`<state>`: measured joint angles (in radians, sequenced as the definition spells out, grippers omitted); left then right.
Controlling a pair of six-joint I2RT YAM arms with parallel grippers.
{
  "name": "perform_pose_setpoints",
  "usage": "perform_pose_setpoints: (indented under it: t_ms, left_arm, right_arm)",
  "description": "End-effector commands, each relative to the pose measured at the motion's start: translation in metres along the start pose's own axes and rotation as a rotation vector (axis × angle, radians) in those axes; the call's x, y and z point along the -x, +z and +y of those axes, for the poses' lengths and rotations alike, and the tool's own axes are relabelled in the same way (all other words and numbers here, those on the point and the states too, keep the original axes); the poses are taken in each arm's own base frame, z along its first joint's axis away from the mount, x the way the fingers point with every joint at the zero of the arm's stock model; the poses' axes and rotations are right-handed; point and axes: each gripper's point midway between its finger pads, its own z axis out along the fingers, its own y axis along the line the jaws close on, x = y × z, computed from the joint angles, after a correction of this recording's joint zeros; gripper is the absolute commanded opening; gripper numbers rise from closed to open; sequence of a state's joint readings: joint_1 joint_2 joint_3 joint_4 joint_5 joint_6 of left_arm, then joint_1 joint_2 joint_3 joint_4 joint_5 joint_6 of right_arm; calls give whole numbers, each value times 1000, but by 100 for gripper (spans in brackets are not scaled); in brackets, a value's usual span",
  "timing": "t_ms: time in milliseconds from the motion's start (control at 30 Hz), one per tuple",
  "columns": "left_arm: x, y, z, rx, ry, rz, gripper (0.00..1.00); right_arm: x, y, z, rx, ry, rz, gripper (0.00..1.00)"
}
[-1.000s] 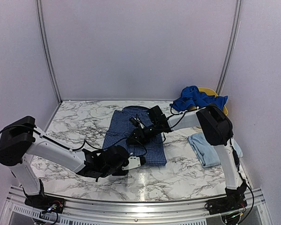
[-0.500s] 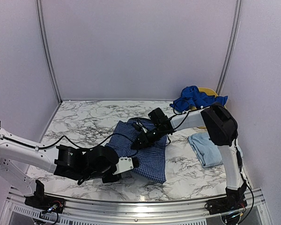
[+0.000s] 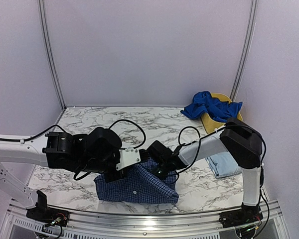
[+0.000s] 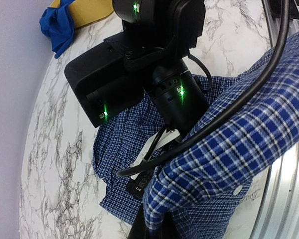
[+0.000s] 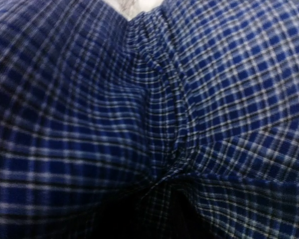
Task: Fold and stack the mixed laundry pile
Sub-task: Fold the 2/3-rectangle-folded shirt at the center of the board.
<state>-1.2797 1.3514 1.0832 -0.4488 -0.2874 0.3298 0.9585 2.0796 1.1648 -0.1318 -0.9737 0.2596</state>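
Observation:
The navy-and-white checked shirt [image 3: 137, 186] lies bunched at the table's near edge, partly held up by my left gripper. My left gripper [image 3: 116, 173] is shut on its left part; in the left wrist view the cloth [image 4: 229, 154] drapes over the dark fingers [image 4: 139, 226]. My right gripper [image 3: 163, 168] is partly open in the shirt's right part. Checked cloth [image 5: 154, 99] fills the right wrist view, gathered into a fold at the bottom, and hides the fingers. A royal-blue piece [image 3: 209, 105] lies over the basket. The pale blue T-shirt [image 3: 225, 164] lies folded at the right.
The yellow basket [image 3: 228, 118] stands at the back right corner, also in the left wrist view [image 4: 87, 10]. The right arm's black wrist [image 4: 149, 59] and a black cable [image 4: 224, 114] cross close in front of the left camera. A metal rail [image 3: 149, 219] runs along the near edge.
The shirt lay flat mid-table one second ago. The right gripper has moved toward the near edge, and the left has lifted part of the shirt into a bunch. The left arm has swung up.

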Motion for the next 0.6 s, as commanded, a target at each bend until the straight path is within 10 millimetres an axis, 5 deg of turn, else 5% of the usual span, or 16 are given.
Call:
perform_pose_setpoints:
  t_ms: [0,167,300,433,567]
  left_arm:
    - [-8,-1,-23,-138,6,10,0]
    - [-9,-1,-39,-225,12,3,0]
    - [-11,-1,-41,-240,31,12,0]
    - [-12,5,-33,-227,40,31,0]
    - [-11,16,-14,-214,24,45,0]
  right_arm:
    - [20,-18,20,-23,-56,-47,36]
    - [76,-67,24,-80,-122,-133,52]
    - [113,-112,11,-149,-136,-217,54]
    - [116,-131,-35,-244,-64,-228,52]
    - [110,-129,-76,-308,-2,-218,50]
